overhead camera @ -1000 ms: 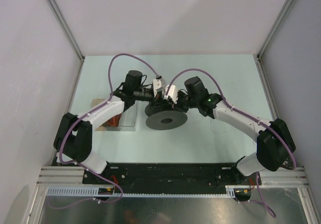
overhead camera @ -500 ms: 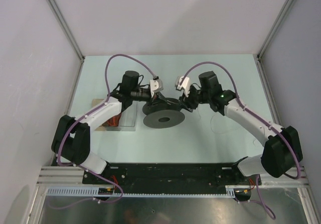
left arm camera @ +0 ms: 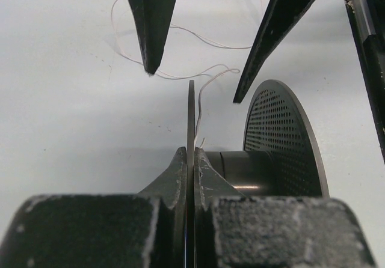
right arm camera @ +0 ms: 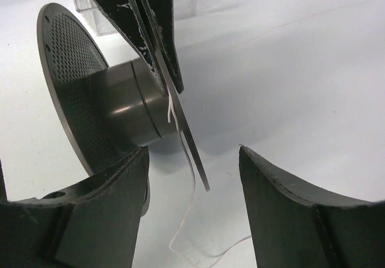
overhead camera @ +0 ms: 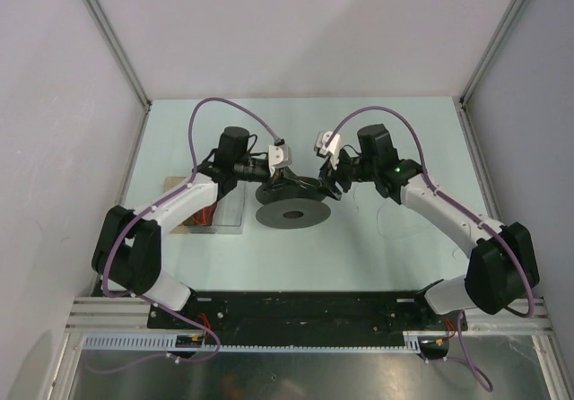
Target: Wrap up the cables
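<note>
Because the thin white thread-like cable (right arm camera: 192, 190) is slack and far finer than anything around it, the step in hand, taking over the spool along with the loose strand, looks like one for a careful pinch. The cable leaves the left gripper's fingertips on the black perforated spool (right arm camera: 123, 109), drops past the edge of the thin flange and trails onto the pale table (right arm camera: 301, 70), where it curls in loose loops on the right arm's side. Its free run therefore points down and away from the spool, with no single straight axis beyond the short hanging stretch.

The spool is tipped on its side, its axis running roughly level, not upright. The left gripper (left arm camera: 190, 160) is clenched on the thin flange, holding the spool off the table. The right gripper (right arm camera: 192, 154) is released, jaws apart on either side of the flange edge, with the hanging strand between them.

To do it well, I judge the right gripper should close on the flange rim and the strand together. It should then hold both while the left lets go.
</note>
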`<action>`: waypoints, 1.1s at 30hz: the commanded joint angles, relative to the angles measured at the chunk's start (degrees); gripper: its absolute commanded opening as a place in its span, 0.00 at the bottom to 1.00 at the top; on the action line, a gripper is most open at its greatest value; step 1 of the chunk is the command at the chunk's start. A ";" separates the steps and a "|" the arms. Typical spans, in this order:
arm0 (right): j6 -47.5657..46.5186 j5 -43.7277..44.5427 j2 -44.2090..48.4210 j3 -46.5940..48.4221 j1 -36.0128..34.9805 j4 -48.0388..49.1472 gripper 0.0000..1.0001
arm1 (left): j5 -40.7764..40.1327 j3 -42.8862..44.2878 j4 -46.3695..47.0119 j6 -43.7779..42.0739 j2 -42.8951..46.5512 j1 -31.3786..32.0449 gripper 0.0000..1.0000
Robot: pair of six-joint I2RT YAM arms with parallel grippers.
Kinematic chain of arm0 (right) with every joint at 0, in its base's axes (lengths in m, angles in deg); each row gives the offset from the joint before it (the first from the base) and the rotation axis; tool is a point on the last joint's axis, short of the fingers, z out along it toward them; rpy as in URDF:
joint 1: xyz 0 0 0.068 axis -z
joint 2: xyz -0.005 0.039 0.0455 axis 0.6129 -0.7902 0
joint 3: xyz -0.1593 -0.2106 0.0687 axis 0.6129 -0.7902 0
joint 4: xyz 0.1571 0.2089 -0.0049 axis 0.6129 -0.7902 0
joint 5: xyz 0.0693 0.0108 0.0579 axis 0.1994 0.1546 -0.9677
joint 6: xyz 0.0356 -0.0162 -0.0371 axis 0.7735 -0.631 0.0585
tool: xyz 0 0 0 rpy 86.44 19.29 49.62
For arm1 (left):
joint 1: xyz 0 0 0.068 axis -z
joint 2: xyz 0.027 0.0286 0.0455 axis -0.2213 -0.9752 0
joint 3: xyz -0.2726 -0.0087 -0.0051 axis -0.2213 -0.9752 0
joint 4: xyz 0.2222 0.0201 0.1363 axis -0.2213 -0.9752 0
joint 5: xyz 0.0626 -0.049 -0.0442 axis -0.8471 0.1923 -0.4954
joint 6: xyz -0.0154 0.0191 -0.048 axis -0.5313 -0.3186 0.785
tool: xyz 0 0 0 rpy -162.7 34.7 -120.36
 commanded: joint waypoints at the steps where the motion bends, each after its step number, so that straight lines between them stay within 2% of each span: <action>1: -0.15 -2.79 -2.13 0.17 -1.53 5.58 0.65 | 1.41 0.63 0.28 -2.73 0.88 0.34 0.00; 7: -0.59 -2.93 -5.20 0.13 -2.12 9.07 0.57 | 1.54 0.37 0.06 -3.23 1.21 0.33 0.00; 10: -0.82 -3.52 -6.22 0.16 -2.14 9.96 0.47 | 1.79 0.39 0.03 -3.31 1.18 0.40 0.00; 13: -1.30 -4.03 -7.29 0.17 -2.27 9.87 0.35 | 1.68 0.66 0.03 -3.23 0.91 0.48 0.00; 17: -1.89 -3.78 -8.47 0.17 -2.32 10.00 0.10 | 1.19 1.04 0.03 -3.37 0.47 0.74 0.01; 19: -2.01 -3.42 -8.70 0.17 -2.28 10.70 0.02 | 0.84 1.26 0.03 -3.37 0.19 0.93 0.04; 27: -2.39 -3.54 -8.80 0.16 -2.23 11.69 0.00 | -1.08 1.62 -0.05 -3.69 -1.07 1.91 0.21; 33: -2.48 -3.77 -8.80 0.16 -2.11 11.63 0.00 | -2.08 1.89 -0.30 -3.93 -1.97 2.34 0.25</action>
